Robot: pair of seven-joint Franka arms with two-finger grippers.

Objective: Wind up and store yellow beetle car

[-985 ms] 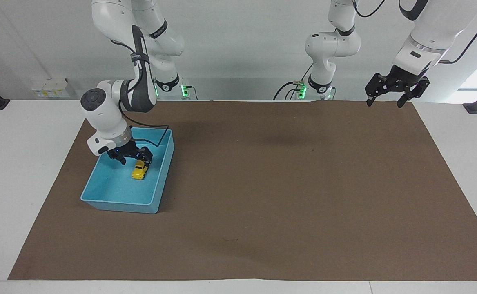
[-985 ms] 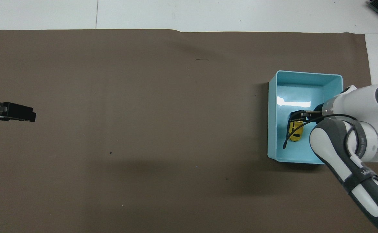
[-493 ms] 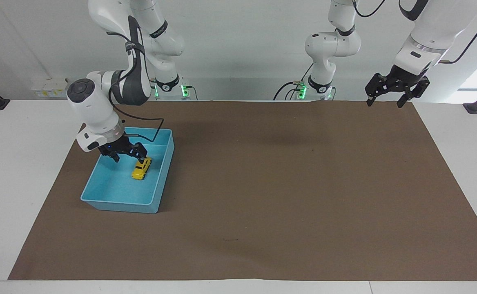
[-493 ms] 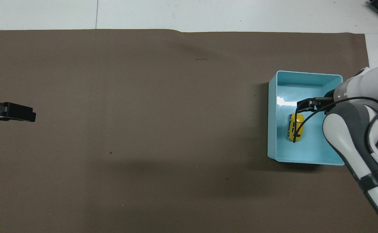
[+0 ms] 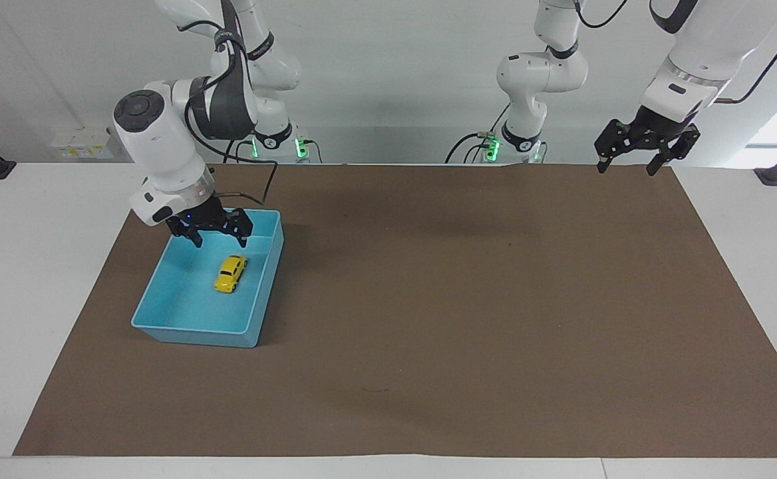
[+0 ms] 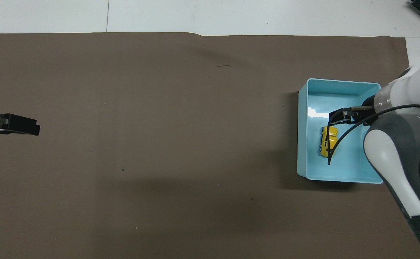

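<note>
The yellow beetle car (image 5: 231, 273) lies on the floor of the blue bin (image 5: 189, 329), at the right arm's end of the table. It also shows in the overhead view (image 6: 328, 142), partly crossed by a black cable, inside the bin (image 6: 301, 144). My right gripper (image 5: 219, 239) is open and empty, up in the air over the middle of the bin, clear of the car. In the overhead view the right gripper (image 6: 345, 117) hangs over the bin. My left gripper (image 5: 626, 166) is open and empty, and waits raised at the left arm's end (image 6: 16, 126).
A brown mat (image 5: 428, 299) covers most of the white table (image 5: 22, 266). The bin stands on the mat. A black cable (image 6: 334, 147) hangs from the right arm over the bin.
My right gripper has let go of the car and risen out of the bin. The car stays on the bin's floor. The left arm has not moved.
</note>
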